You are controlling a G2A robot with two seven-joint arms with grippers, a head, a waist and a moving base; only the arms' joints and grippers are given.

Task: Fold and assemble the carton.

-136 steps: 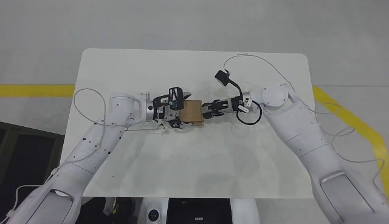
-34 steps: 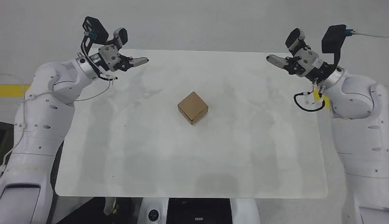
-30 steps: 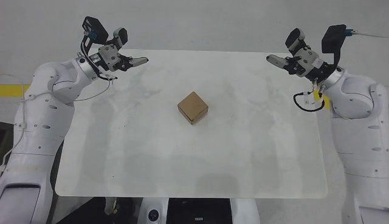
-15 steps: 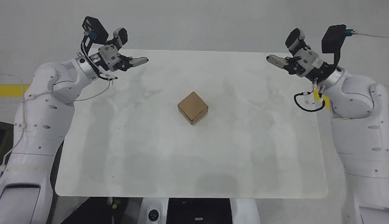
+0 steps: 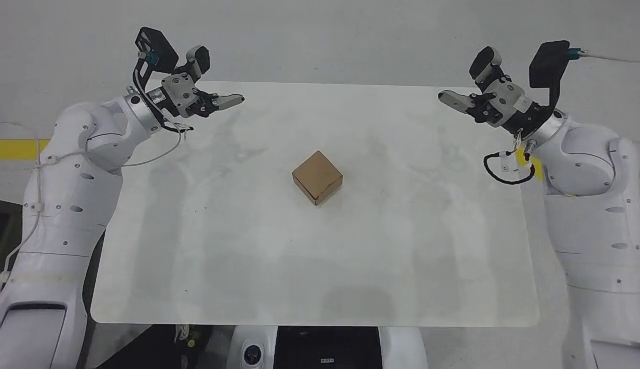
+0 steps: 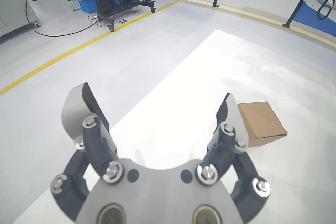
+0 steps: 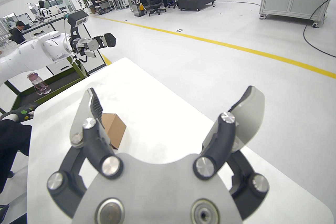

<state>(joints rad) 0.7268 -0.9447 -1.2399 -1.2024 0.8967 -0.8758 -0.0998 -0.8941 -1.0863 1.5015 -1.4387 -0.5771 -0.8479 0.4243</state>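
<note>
Two claws are gaping wide and empty: I am holding the left claw (image 5: pixel 232 100) and right claw (image 5: pixel 445 96) at the table (image 5: pixel 420 259) corners, clear of the carton (image 5: pixel 317 177). It is sitting closed, seemingly assembled.

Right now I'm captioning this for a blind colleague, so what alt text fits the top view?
A brown carton, folded into a closed box, sits near the middle of a white table. The left gripper and right gripper are open at the table's two far corners, well apart from it.
</note>
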